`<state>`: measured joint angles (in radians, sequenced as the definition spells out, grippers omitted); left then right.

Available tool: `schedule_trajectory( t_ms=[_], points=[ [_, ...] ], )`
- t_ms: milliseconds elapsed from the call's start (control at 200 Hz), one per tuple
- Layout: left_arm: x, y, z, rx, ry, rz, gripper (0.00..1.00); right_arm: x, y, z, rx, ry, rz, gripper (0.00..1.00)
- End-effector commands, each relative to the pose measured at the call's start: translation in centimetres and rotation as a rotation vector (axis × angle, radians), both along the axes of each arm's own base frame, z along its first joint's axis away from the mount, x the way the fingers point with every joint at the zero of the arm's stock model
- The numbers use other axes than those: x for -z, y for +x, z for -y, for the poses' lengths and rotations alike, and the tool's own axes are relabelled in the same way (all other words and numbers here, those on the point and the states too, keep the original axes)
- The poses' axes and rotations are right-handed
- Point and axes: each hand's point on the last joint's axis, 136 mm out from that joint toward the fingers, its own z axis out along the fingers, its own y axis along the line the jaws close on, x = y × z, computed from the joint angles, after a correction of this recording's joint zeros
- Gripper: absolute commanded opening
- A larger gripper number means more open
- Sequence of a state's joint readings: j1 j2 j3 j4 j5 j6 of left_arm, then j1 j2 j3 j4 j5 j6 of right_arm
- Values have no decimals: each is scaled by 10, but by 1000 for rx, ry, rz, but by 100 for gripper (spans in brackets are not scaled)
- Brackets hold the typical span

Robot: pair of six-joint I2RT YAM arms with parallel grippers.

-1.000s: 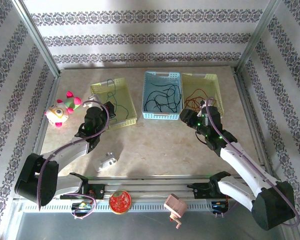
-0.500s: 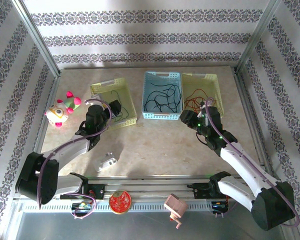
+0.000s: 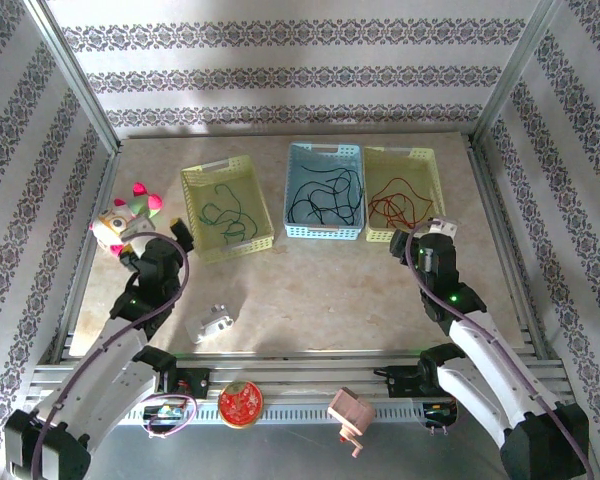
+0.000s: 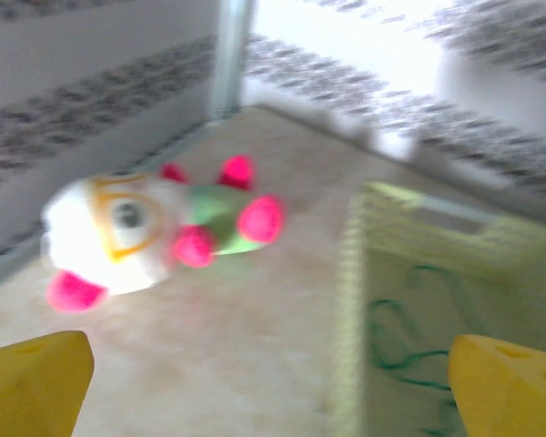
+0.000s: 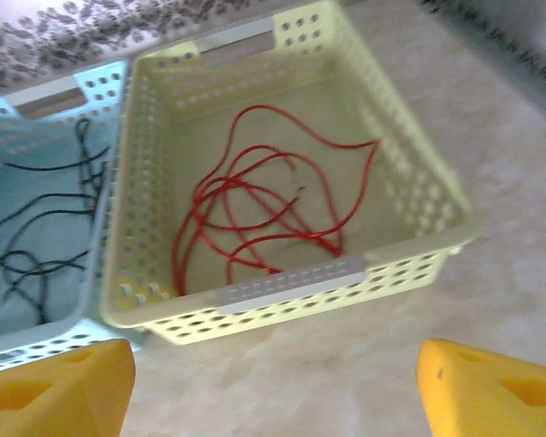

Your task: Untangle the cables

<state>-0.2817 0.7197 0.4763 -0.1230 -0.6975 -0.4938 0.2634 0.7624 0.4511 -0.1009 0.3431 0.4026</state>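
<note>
Lying apart: red cable (image 5: 259, 211) right, black cable (image 3: 325, 198) middle, green cable (image 3: 224, 212) left;
left gripper (image 4: 268, 391) spread wide, blurry, seemingly empty; right gripper (image 5: 273, 391) spread wide too.

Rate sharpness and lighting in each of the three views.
Left wrist view: heavily blurred, the plush toy smeared, the green cable barely resolved, the upper right washed out. Right wrist view: fairly sharp, the red cable crisp in its yellow basket. Top external view: sharp and evenly lit, with a soft shadow along the near edge of the table.
</note>
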Motion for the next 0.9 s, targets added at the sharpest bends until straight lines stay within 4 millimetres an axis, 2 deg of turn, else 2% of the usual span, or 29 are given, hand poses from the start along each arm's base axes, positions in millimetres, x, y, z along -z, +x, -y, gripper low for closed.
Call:
schedule_trajectory(
  t_ms=[0, 55, 80, 90, 105, 160, 255, 320, 410, 450, 475, 535, 550, 700, 765, 820, 895],
  points=[
    [38, -47, -45, -249, 87, -187, 99, -11, 3, 24, 70, -173, 37, 83],
    [40, -52, -52, -297, 76, -203, 99, -4, 3, 27, 85, -191, 21, 83],
    [40, -52, -54, -311, 77, -209, 99, 0, 3, 28, 90, -196, 17, 87],
    [40, -53, -55, -316, 78, -211, 99, 1, 3, 29, 91, -199, 18, 95],
    [40, -52, -56, -322, 83, -214, 99, 3, 4, 29, 96, -202, 22, 98],
    [38, -51, -59, -339, 110, -223, 99, 4, 4, 35, 130, -219, 8, 98],
    [33, -52, -67, -380, 199, -232, 99, -1, 17, 42, 170, -295, 49, 98],
    [34, -50, -71, -418, 236, -198, 99, 7, 26, 46, 187, -359, 49, 98],
    [49, -30, -66, -364, 258, -147, 99, 34, 35, 53, 215, -432, -15, 98],
    [59, -25, -64, -346, 253, -141, 99, 34, 40, 52, 220, -452, -13, 98],
    [58, -19, -63, -338, 260, -135, 99, 33, 42, 48, 201, -458, -18, 98],
    [64, -5, -56, -277, 255, -180, 99, 23, 53, 39, 169, -443, 79, 98],
    [64, -1, -55, -267, 261, -180, 99, 30, 51, 39, 155, -448, 78, 98],
    [74, 42, -38, -115, 262, -213, 99, 28, 74, 30, 65, -407, 155, 98],
    [77, 58, -35, -85, 261, -208, 99, 43, 86, 14, -77, -345, 205, 98],
    [77, 71, -32, -56, 265, -194, 99, 56, 91, 24, -86, -269, 203, 98],
    [76, 90, -25, -10, 279, -155, 99, 60, 95, 39, -44, -211, 172, 98]
  ],
)
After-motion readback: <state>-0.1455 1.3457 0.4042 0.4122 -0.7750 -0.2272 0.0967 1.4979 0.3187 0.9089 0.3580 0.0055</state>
